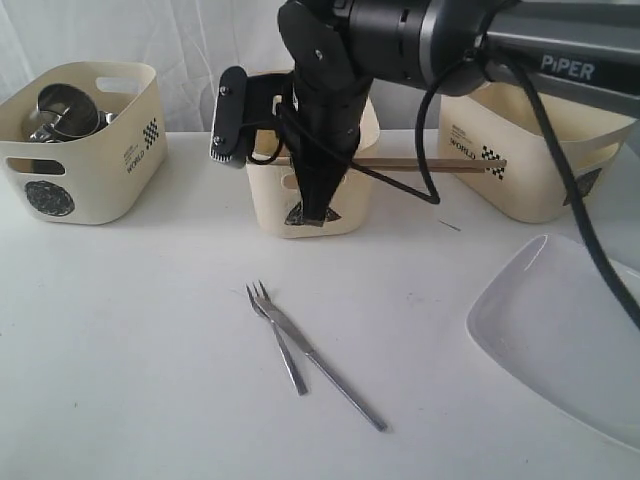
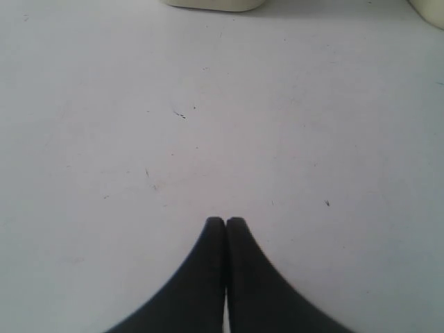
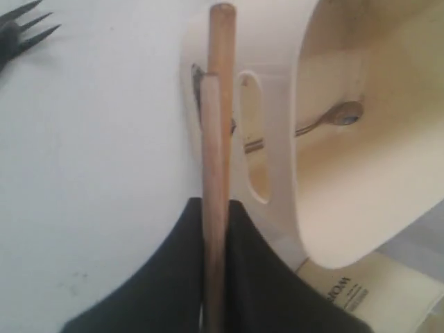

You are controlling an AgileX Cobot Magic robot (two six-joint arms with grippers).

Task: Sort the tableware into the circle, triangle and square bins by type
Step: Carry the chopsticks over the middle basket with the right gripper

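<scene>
Outside view: the right claw (image 1: 320,214) is pinching two wooden chopsticks (image 1: 430,163) by the middle bin (image 1: 268,195); the fork (image 1: 260,297) and knife (image 1: 345,395) are lying at its 6 o'clock. Left wrist view: the left claw (image 2: 225,222) is pressing shut on nothing above the table (image 2: 208,104). Right wrist view: the wooden chopsticks (image 3: 215,104) are crossing the middle bin (image 3: 347,180) wall.

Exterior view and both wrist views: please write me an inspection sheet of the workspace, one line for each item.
Surface: white table, a few small dark specks.
Job's things: steel mugs in left cream bin; metal spoon in middle cream bin; metal fork and metal knife crossed on table; large white plate near right; two wooden chopsticks held level, outside the bins.
Clutter: nothing seen.
Grippers: left gripper jaws closed, holding nothing; right gripper jaws clamped on chopsticks.
Cables: black cable loops past chopsticks.
Surroundings: third cream bin; white curtain behind.
</scene>
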